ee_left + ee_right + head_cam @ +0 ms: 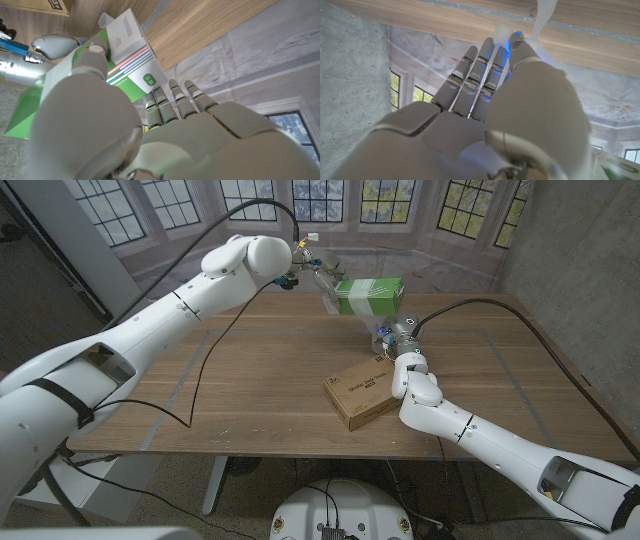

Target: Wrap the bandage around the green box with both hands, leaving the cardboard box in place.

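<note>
item, wrapping under way: left hand [318,275] held green box [370,295] aloft, right hand [392,338] pinched bandage [540,17] beneath; cardboard box [366,393] nearer, untouched; next, probably another turn.

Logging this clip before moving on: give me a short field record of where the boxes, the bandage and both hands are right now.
green box: green and white carton, lifted above the table's far side
left hand: grips the carton at its left end
bandage: thin white strip, pinched at the right hand's fingertips
right hand: raised just below the green box
cardboard box: flat brown box, lying on the wooden table, near the right forearm
wrap state: cannot tell how far the bandage goes round
</note>
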Controlling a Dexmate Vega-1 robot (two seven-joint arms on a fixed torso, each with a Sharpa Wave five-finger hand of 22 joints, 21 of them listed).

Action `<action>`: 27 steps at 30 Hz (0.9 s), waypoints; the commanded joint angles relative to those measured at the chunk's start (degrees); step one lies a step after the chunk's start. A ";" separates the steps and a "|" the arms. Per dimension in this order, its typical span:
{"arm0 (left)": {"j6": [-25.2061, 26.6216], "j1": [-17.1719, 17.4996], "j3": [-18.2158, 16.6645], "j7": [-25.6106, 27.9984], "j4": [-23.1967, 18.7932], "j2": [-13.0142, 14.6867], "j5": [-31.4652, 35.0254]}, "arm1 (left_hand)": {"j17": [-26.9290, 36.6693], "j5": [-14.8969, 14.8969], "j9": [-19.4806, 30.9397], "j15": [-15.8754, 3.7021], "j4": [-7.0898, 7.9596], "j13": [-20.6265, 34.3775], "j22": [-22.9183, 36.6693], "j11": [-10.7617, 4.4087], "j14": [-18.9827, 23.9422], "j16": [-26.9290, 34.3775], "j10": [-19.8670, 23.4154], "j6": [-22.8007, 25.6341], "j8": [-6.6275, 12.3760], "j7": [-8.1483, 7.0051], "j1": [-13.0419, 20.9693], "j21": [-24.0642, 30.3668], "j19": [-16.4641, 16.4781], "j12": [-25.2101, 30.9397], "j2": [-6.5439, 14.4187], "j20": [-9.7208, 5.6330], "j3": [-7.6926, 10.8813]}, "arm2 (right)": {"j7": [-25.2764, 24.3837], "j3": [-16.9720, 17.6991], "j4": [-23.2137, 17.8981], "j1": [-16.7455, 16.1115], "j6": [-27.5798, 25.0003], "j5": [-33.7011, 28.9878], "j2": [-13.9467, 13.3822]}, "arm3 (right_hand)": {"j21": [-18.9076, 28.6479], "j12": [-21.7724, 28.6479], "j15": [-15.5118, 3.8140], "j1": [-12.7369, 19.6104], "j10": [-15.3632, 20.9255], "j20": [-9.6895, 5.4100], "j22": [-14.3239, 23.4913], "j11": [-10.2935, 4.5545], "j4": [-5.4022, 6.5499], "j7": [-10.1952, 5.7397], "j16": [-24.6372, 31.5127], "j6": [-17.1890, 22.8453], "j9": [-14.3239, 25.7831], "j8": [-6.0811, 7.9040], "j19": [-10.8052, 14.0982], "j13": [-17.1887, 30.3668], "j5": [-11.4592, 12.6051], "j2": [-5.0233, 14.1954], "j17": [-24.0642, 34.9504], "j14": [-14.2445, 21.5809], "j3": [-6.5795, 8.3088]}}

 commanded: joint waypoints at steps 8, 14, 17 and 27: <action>-2.14 -0.22 0.79 -1.44 1.71 -0.76 -1.62 | 0.05 0.25 0.21 -0.04 0.49 0.33 0.32 -0.20 0.14 -0.20 0.36 6.69 0.72 1.59 -4.08 0.38 0.15 0.09 6.88 0.06 0.88 | -0.93 -0.05 1.84 2.90 1.39 -0.17 -0.11 | 0.34 0.19 -5.60 -0.11 2.24 -3.55 0.10 -2.23 0.14 0.16 -0.32 0.02 0.29 -0.40 0.63 0.48 0.27 0.64 0.32 0.70 -0.40; -2.92 -0.55 1.15 -2.05 2.46 -0.82 -1.84 | 0.05 0.27 0.21 -0.06 0.48 0.35 0.32 -0.09 0.16 -0.20 0.45 6.70 0.72 1.55 -4.11 0.40 0.21 0.10 6.91 -0.01 0.95 | -0.82 -0.15 2.48 3.76 1.89 -0.51 -0.29 | 0.35 0.22 -5.61 -0.04 2.30 -3.57 0.11 -2.13 0.09 0.28 -0.37 -0.01 0.30 -0.44 0.68 0.52 0.26 0.62 0.36 0.70 -0.43; -3.19 -0.74 1.32 -2.52 2.79 -0.86 -1.96 | 0.06 0.28 0.21 -0.07 0.48 0.37 0.32 -0.24 0.20 -0.17 0.45 6.69 0.70 1.58 -4.10 0.39 0.19 0.08 7.00 -0.02 0.98 | -0.82 -0.12 2.71 4.00 2.13 -0.60 -0.36 | 0.36 0.21 -5.60 -0.09 2.29 -3.54 0.11 -2.06 0.15 0.28 -0.38 0.00 0.31 -0.45 0.71 0.55 0.26 0.69 0.40 0.75 -0.45; -3.75 -0.94 1.82 -3.85 3.05 -0.67 -1.93 | 0.04 0.29 0.21 -0.10 0.41 0.41 0.32 -0.43 0.25 -0.20 0.46 6.78 0.72 1.53 -4.13 0.43 0.30 0.02 6.96 0.06 1.08 | 0.02 -0.10 2.33 4.46 2.27 -1.38 -1.39 | 0.37 0.18 -5.62 -0.02 2.21 -3.55 0.11 -2.12 0.12 0.15 -0.53 0.01 0.33 -0.50 0.78 0.65 0.27 0.70 0.48 0.70 -0.52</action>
